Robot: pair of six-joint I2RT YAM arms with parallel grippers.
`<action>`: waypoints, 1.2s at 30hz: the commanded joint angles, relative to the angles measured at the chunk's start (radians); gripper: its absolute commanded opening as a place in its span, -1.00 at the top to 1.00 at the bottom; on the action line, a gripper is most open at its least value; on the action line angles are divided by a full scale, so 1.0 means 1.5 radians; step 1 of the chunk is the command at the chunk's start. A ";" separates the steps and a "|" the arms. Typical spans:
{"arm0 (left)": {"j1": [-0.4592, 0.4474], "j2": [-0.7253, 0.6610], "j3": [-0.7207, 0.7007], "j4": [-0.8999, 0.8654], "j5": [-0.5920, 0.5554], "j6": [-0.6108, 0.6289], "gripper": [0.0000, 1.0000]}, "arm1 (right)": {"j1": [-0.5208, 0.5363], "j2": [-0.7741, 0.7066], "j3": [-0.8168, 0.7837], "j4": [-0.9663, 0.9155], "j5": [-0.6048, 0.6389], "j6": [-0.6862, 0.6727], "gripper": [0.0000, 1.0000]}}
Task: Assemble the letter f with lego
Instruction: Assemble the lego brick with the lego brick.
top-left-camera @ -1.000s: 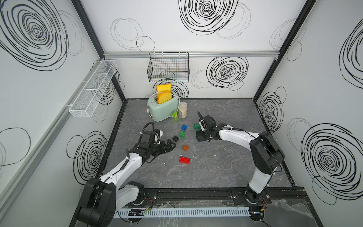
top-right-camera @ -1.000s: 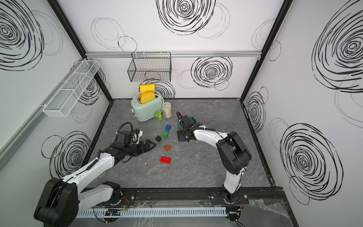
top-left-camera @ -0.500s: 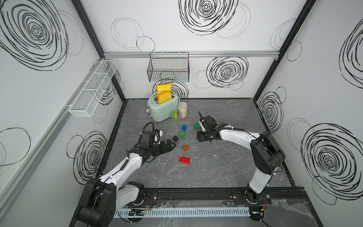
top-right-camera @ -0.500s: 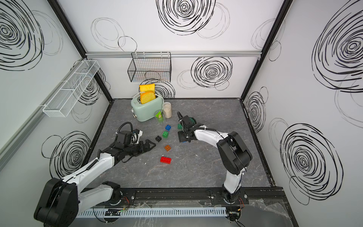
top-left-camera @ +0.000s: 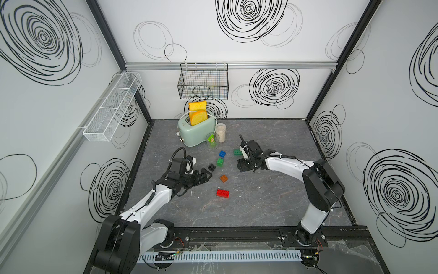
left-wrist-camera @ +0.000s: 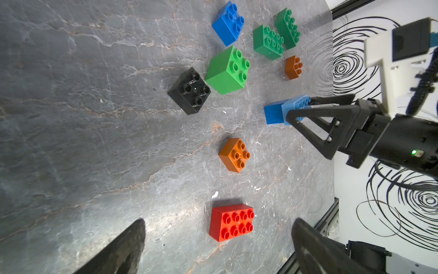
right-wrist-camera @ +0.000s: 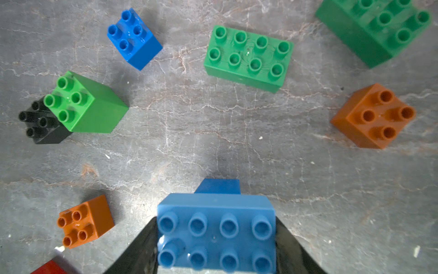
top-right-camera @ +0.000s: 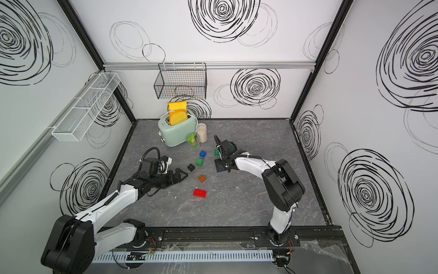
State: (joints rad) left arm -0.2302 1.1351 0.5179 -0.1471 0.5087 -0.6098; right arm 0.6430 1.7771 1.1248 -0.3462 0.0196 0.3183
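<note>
My right gripper (right-wrist-camera: pixel 216 225) is shut on a light blue oblong lego brick (right-wrist-camera: pixel 215 230), which rests on a darker blue brick (right-wrist-camera: pixel 218 186) on the floor. My left gripper (left-wrist-camera: pixel 219 226) stands open and empty well above the floor, with the red oblong brick (left-wrist-camera: pixel 232 221) lying beyond its fingertips. In a top view it (top-left-camera: pixel 206 176) is beside the black brick (top-left-camera: pixel 211 167). Loose between the arms lie an orange brick (top-left-camera: pixel 223 178), a green square brick (top-left-camera: pixel 220 162), a blue square brick (top-left-camera: pixel 222 153) and a dark green oblong brick (top-left-camera: pixel 237 152). A second orange brick (right-wrist-camera: pixel 373 116) lies apart.
A mint toaster (top-left-camera: pixel 196 129) holding toast, a jar (top-left-camera: pixel 221 132) and a glass cup (top-left-camera: pixel 212 141) stand at the back, just behind the bricks. A black wire basket (top-left-camera: pixel 203 84) hangs on the back wall and a white mesh shelf (top-left-camera: pixel 111 108) on the left wall.
</note>
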 commanded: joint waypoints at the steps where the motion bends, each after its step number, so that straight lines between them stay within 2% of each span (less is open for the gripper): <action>1: 0.010 -0.011 -0.006 0.023 -0.001 -0.004 -0.96 | -0.008 0.062 -0.062 -0.074 -0.021 -0.018 -0.21; 7: 0.011 -0.015 -0.006 0.023 0.000 -0.004 -0.96 | -0.015 0.070 -0.077 -0.074 -0.078 -0.011 -0.21; 13: 0.012 -0.019 -0.007 0.023 0.001 -0.004 -0.96 | -0.017 0.074 -0.065 -0.100 -0.101 0.019 -0.20; 17: 0.011 -0.022 -0.008 0.023 -0.001 -0.005 -0.96 | -0.012 0.051 -0.040 -0.125 -0.066 0.054 -0.19; 24: 0.008 -0.017 -0.006 0.017 -0.010 -0.002 -0.96 | 0.023 0.034 0.020 -0.216 0.076 0.113 -0.18; 36: 0.001 -0.018 -0.004 0.009 -0.018 0.002 -0.96 | 0.050 -0.025 -0.032 -0.216 0.066 0.215 -0.31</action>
State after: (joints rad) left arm -0.2226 1.1198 0.5175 -0.1486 0.4938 -0.6098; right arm 0.7040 1.7348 1.1271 -0.5018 0.1188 0.5735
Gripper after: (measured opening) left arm 0.981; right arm 0.656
